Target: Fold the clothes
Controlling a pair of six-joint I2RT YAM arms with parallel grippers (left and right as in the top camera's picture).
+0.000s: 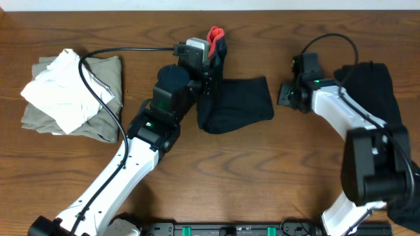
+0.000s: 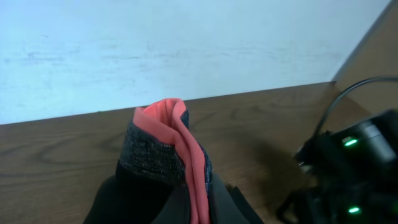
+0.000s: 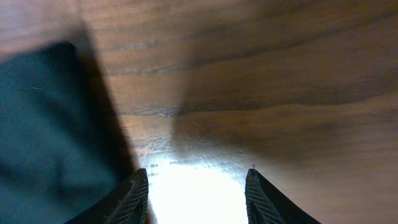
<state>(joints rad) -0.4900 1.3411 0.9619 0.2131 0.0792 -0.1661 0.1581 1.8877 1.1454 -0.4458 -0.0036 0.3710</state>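
The black pants lie bunched at the table's middle, with the coral-red waistband lining lifted at the far end. My left gripper is shut on that waistband; in the left wrist view the coral band stands pinched between the dark fingers above the table. My right gripper is open and empty just right of the pants; in the right wrist view its fingers hover over bare wood with black cloth at the left. A plain black piece lies at the right under the right arm.
A heap of olive and white clothes sits at the far left. The left arm's black cable loops above it. The wall edge runs along the table's far side.
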